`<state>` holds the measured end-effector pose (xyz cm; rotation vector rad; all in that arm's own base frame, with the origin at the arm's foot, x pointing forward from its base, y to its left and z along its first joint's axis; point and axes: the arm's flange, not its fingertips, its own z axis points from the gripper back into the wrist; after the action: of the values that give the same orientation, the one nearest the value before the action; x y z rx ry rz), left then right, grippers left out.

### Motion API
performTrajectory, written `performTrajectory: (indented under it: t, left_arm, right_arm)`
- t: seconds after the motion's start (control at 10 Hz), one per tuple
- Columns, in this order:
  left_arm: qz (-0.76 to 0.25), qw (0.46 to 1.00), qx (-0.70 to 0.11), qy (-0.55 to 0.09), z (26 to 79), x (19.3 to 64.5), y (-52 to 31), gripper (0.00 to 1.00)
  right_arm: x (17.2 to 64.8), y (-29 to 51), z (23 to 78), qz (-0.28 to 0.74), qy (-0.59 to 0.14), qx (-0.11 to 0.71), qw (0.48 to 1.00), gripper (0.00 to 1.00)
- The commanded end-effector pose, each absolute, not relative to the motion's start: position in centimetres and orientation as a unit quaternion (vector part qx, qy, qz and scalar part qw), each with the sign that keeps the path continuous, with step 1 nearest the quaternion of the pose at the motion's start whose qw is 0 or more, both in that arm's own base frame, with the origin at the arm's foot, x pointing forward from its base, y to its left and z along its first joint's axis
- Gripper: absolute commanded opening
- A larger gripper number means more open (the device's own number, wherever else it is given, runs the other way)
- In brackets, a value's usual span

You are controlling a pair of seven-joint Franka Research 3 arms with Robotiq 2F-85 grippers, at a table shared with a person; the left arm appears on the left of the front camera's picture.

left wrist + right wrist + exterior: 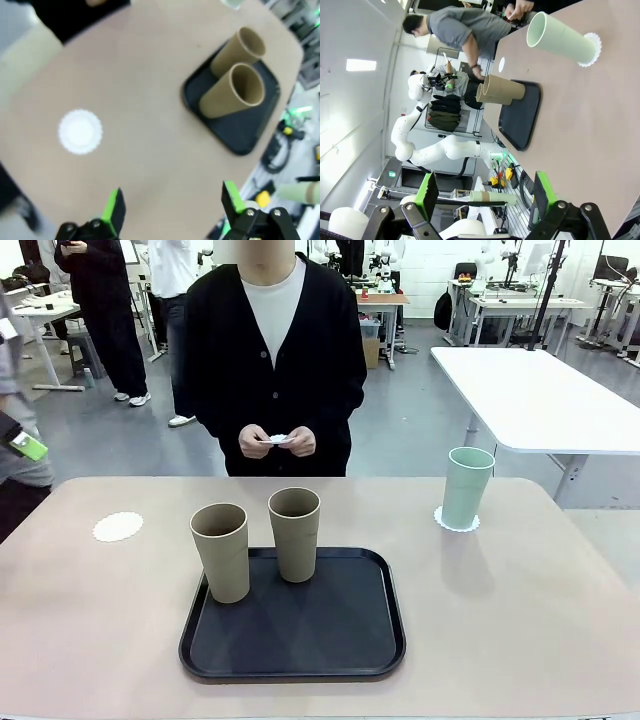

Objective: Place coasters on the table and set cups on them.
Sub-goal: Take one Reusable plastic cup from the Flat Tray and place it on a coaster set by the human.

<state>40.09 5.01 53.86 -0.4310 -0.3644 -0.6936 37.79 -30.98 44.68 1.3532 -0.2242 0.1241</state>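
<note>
left tool [172, 197] apart, empty | right tool [485, 184] apart, empty | left beige cup [220, 552] on tray [320, 635]: likely light, rigid, tippy | grab mid-wall below rim | target: bare coaster [118, 527]

I count three cups: two beige-brown cups [220, 550] [295, 533] and one mint green cup [467, 486]. There is one black tray [292, 660] and one bench [520, 600]. Two white coasters [118, 527] [457, 525] are laid out. One small white piece [279, 438], too small to tell, sits between the person's two hands [255, 442].
</note>
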Motion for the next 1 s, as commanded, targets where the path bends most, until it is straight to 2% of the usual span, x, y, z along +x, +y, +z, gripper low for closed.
performTrajectory:
  t: [0.0, 0.2, 0.3, 0.6, 0.9]
  left_arm:
    - [-0.394, 0.884, -0.146, -0.205, 53.7, 41.0, 3.3, 1.00]
    - [-0.460, 0.847, -0.113, -0.240, 54.2, 41.0, -0.2, 1.00]
    - [-0.492, 0.831, -0.118, -0.232, 53.9, 40.7, -1.9, 1.00]
    - [-0.574, 0.800, -0.111, -0.139, 52.3, 40.9, -5.2, 1.00]
    - [-0.599, 0.782, -0.117, -0.127, 51.5, 40.7, -6.2, 1.00]
  right_arm:
    - [37.7, -31.0, 44.8, 0.057, -0.104, 0.624, 0.773, 1.00]
    - [37.7, -31.0, 44.8, 0.057, -0.104, 0.624, 0.773, 1.00]
    - [37.7, -31.0, 44.8, 0.057, -0.104, 0.624, 0.773, 1.00]
    - [37.7, -31.0, 44.8, 0.057, -0.104, 0.624, 0.773, 1.00]
    - [37.7, -31.0, 44.8, 0.057, -0.104, 0.624, 0.773, 1.00]
